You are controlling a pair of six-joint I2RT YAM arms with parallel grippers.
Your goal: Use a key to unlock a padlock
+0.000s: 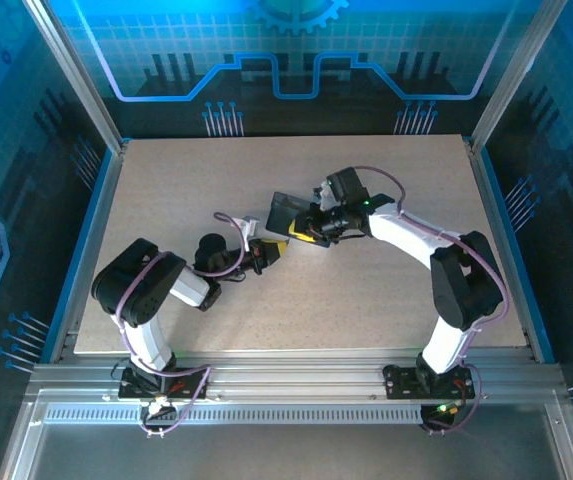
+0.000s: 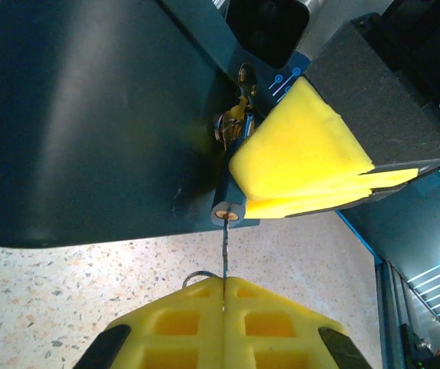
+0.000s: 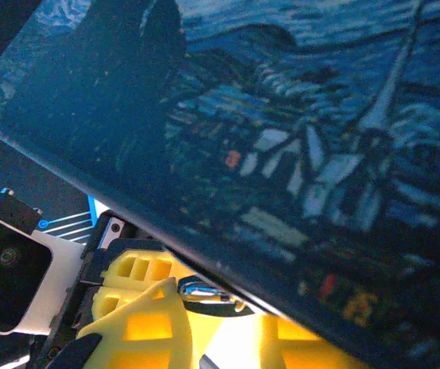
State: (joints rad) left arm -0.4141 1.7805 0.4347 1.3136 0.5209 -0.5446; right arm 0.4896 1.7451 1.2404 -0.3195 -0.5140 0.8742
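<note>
Pinching one key, left claw; right claw against one box, grip unclear.

You see the left gripper, its yellow tips pressed together, pointing at the right gripper, whose yellow pads sit just beyond those tips. A dark rectangular box is up against the right jaws, above the speckled beige table. A thin key sits between the left jaws.
</note>
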